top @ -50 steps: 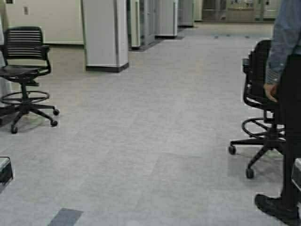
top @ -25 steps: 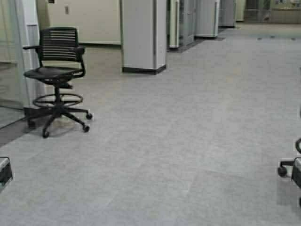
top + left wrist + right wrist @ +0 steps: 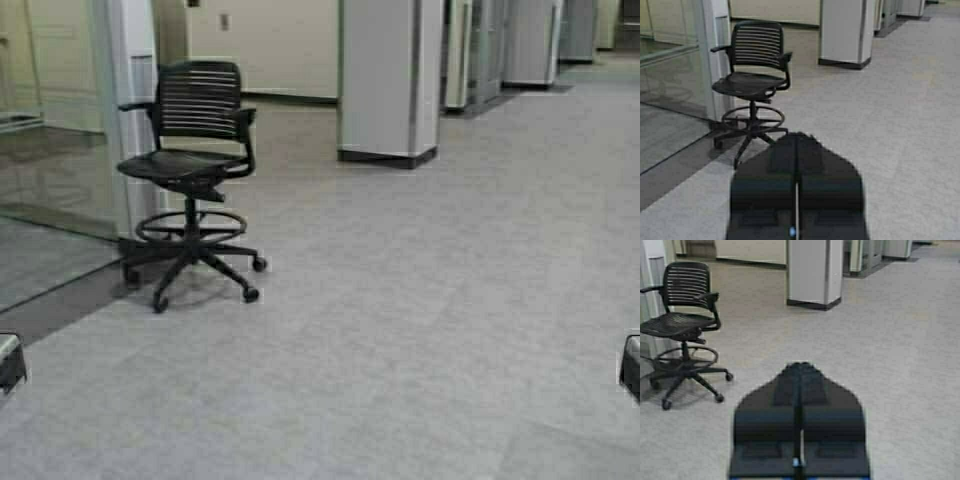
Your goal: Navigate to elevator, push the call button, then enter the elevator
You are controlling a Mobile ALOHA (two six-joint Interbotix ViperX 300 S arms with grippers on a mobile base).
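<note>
The elevator and the call button are out of view in every frame. My left gripper (image 3: 798, 137) is shut with nothing in it and hangs low over grey carpet; only a bit of that arm (image 3: 10, 362) shows at the left edge of the high view. My right gripper (image 3: 800, 366) is also shut and empty, and its arm (image 3: 630, 366) peeks in at the right edge. Both arms sit parked and low.
A black mesh stool-height chair (image 3: 192, 170) on castors stands ahead to the left, beside a glass partition (image 3: 55, 150). A square pillar (image 3: 388, 80) rises farther ahead, with a beige wall and small wall plate (image 3: 224, 20) behind. Open carpet (image 3: 430, 300) stretches ahead and right.
The robot has turned left: the chair and pillar have slid rightwards in the high view, the glass partition has come in, and the person with the second chair has gone out on the right.
</note>
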